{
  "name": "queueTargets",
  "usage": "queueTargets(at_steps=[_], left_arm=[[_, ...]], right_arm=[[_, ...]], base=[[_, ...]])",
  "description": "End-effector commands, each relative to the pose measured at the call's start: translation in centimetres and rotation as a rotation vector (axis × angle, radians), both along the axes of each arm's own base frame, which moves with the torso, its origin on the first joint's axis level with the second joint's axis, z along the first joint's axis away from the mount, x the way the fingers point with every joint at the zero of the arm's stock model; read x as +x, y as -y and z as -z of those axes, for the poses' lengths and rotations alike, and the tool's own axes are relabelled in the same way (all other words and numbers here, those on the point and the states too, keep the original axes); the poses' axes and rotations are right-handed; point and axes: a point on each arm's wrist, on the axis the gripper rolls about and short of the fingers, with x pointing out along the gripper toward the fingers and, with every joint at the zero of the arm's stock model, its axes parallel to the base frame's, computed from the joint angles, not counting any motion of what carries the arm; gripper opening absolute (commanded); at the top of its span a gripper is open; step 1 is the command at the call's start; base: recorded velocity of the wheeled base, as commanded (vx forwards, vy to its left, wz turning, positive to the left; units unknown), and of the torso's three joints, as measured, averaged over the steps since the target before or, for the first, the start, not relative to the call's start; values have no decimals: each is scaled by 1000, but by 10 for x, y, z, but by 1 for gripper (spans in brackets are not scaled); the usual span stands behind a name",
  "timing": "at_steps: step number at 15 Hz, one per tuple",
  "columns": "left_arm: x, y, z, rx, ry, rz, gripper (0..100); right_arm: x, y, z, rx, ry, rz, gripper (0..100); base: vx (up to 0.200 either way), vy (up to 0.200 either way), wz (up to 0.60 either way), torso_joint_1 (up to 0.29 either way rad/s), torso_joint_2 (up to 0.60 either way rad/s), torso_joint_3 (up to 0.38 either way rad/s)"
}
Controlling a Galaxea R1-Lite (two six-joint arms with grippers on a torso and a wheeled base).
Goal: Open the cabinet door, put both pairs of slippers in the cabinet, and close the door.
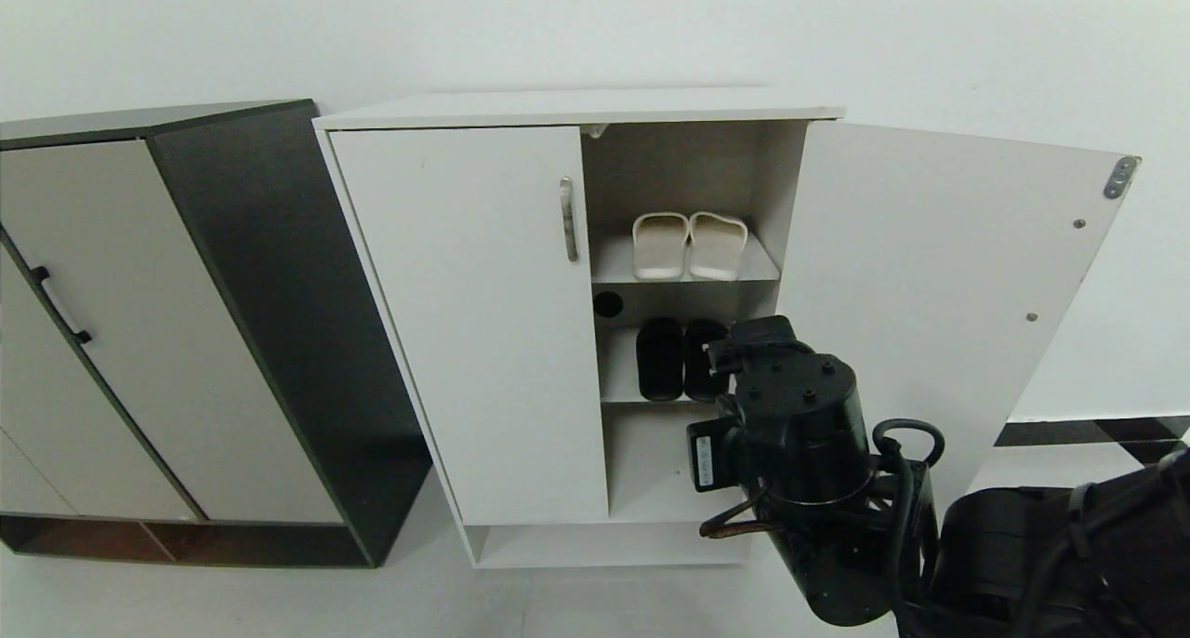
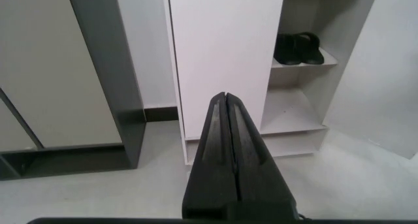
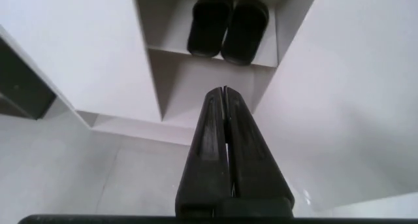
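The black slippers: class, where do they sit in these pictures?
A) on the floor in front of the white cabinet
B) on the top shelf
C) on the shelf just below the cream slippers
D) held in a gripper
C: in the head view the black slippers lie side by side inside the white cabinet, on the shelf directly beneath the one that holds the cream slippers.

cabinet [image 1: 465,322]: right door [image 1: 939,285] open | cream slippers [image 1: 689,245]: upper shelf | black slippers [image 1: 679,359]: middle shelf

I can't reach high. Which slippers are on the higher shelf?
The white pair, on the upper shelf; the black pair sits one shelf below.
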Motion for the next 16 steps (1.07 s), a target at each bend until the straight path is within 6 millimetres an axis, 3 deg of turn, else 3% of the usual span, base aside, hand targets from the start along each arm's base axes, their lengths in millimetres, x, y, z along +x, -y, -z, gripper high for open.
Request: queueTargets(at_steps=[1, 16], left_arm=[[0, 0, 0, 0, 1, 0, 0], [0, 0, 0, 0, 0, 0, 0]], right_arm=[[1, 0, 4, -5, -5, -6, 0], [4, 3, 17, -50, -2, -13, 0]], base=[[0, 0, 0, 0, 0, 0], [0, 0, 0, 0, 0, 0]])
